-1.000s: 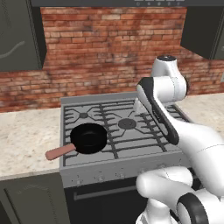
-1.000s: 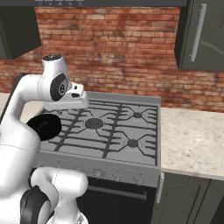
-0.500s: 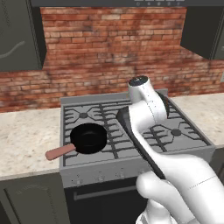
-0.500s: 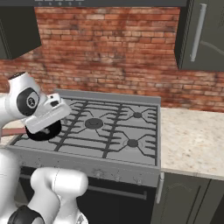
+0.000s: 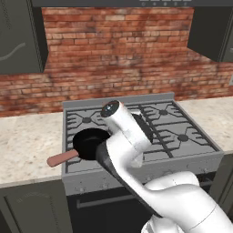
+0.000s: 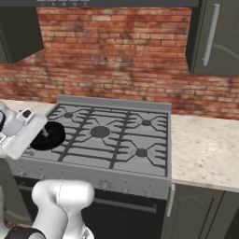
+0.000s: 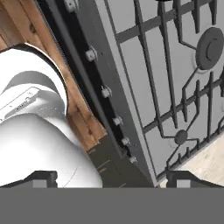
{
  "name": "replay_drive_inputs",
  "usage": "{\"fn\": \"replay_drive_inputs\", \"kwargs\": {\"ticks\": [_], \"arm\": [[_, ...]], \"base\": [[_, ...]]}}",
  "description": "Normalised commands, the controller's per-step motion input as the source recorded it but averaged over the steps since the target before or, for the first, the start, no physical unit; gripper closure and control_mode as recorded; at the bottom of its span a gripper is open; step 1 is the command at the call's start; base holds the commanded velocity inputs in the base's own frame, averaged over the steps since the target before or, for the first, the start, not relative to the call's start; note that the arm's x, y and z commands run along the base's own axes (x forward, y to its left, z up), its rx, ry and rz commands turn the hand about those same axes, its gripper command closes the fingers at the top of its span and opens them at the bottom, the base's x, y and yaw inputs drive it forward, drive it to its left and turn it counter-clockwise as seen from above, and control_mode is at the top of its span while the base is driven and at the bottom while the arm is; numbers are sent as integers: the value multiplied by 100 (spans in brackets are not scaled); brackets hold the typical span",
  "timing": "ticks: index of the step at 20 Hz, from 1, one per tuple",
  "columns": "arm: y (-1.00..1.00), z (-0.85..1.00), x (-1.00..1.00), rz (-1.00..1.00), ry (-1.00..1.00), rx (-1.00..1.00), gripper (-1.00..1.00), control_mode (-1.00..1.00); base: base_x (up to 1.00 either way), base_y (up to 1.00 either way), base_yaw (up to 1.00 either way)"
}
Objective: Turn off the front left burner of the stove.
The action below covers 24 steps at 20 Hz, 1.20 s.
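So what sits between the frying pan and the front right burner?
In the right base view, bare grey grate lies between the frying pan and the front right burner.

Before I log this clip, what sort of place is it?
A rendered home kitchen, it seems: a steel gas stove with grates and front knobs set into a speckled stone counter, a brick backsplash behind it, dark wall cabinets above, and a black frying pan on the stove.

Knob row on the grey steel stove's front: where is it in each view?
Left base view: row of small front knobs on the stove's front panel, lower centre, partly behind the white arm.
Right base view: along the front panel, lower centre-left.
Hand view: diagonal, upper left to lower centre.
Shared landmark: small round front right burner.
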Motion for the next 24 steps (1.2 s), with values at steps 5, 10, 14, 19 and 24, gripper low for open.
{"fn": "replay_drive_inputs", "kwargs": {"ticks": [5, 10, 14, 19, 24], "arm": [[94, -33, -52, 40, 1, -38, -100, -100], [67, -34, -14, 35, 0, -27, -100, -100], [30, -27, -14, 30, 0, -16, -100, -100], [30, -26, -12, 26, 0, -14, -100, -100], [32, -21, -2, 22, 0, -16, -100, -100]], "base": [[0, 0, 0], [0, 0, 0], [0, 0, 0], [0, 0, 0], [0, 0, 0]]}}
